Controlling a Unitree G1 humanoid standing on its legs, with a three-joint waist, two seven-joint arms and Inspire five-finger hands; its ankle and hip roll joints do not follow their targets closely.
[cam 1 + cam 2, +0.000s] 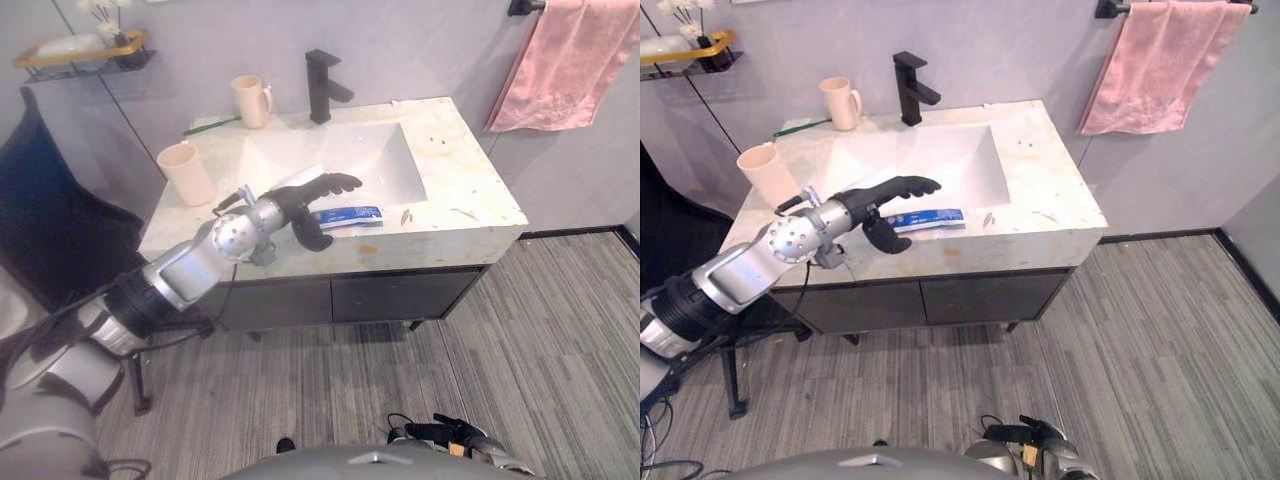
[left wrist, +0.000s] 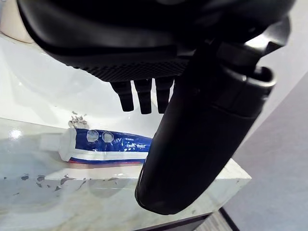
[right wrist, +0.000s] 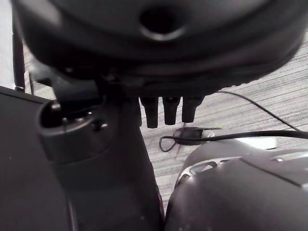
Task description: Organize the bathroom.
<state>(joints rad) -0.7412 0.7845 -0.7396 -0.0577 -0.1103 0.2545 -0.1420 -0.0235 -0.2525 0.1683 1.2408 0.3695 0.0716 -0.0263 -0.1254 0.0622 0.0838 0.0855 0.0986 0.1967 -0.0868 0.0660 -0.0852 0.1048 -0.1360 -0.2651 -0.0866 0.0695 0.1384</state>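
A blue and white toothpaste tube (image 1: 347,215) lies flat on the marble counter (image 1: 470,180), along its front edge just before the sink basin (image 1: 340,150). My left hand (image 1: 300,205) hovers over the tube's left end, open, with fingers stretched toward the basin and the thumb hanging down in front. In the left wrist view the tube (image 2: 108,144) lies past the straight fingers (image 2: 143,98), apart from them. My right hand (image 1: 450,432) hangs low over the floor, its fingers (image 3: 166,110) straight and holding nothing.
A pink cup (image 1: 186,172) stands at the counter's left. A cream mug (image 1: 251,100) and a green toothbrush (image 1: 210,125) are at the back left, beside the black faucet (image 1: 323,85). A pink towel (image 1: 570,65) hangs on the right wall, and a shelf (image 1: 85,52) is at the upper left.
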